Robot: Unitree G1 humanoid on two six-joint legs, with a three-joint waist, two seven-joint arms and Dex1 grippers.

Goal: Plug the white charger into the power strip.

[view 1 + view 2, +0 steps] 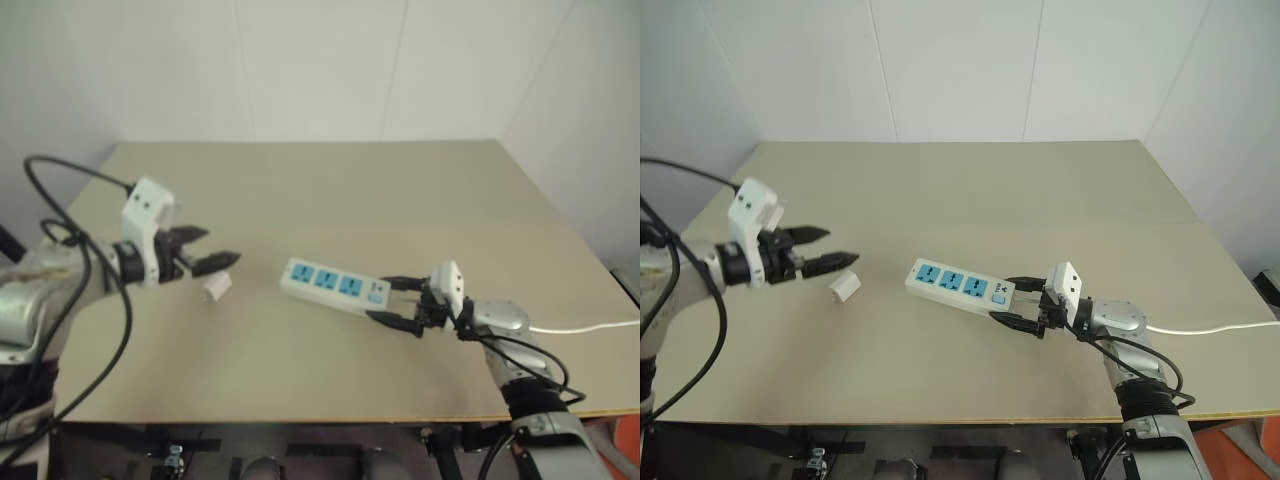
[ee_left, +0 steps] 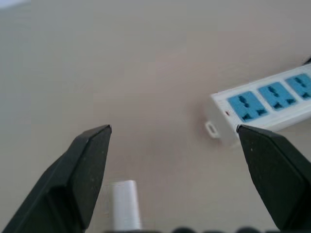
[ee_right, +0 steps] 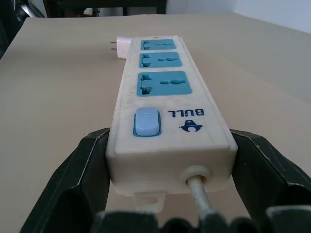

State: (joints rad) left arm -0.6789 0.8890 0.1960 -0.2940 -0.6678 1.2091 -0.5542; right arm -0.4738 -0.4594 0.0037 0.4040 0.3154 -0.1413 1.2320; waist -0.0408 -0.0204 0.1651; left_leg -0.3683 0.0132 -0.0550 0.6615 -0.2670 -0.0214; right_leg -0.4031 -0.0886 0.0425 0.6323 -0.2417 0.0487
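1. Left pincer [image 1: 212, 249] hangs above the left part of the table [image 1: 330, 190], its arm coming in from the left edge and the two black fingers [image 1: 216, 262] pointing right and slightly down. The fingers stand wide apart and hold nothing.
2. Right pincer [image 1: 399, 302] reaches in from the near right corner, lying about level and pointing left. Its two black fingers sit on either side of the switch end of the power strip [image 1: 334, 284], pressed against the strip's long sides, so it grips the strip there.
3. White charger [image 1: 216, 287] lies on its side on the table just below and slightly nearer than the left pincer's fingertips, untouched. In the right wrist view its metal prongs [image 3: 112, 45] show past the far end of the strip.
4. Power strip is held a little above the table, near its middle, running from upper left to lower right, with three blue socket faces [image 3: 161, 82] in a row and a pale blue switch [image 3: 146, 121] at the gripped end. All three sockets are empty.
5. Charger and strip are apart, with bare tabletop between them; the charger is to the left of the strip's free end.
6. Thin white cord [image 1: 585, 326] leaves the strip's switch end, passes by the right pincer and runs off the right edge of the table.
7. Black cables [image 1: 70, 215] loop over the left arm, clear of the charger.
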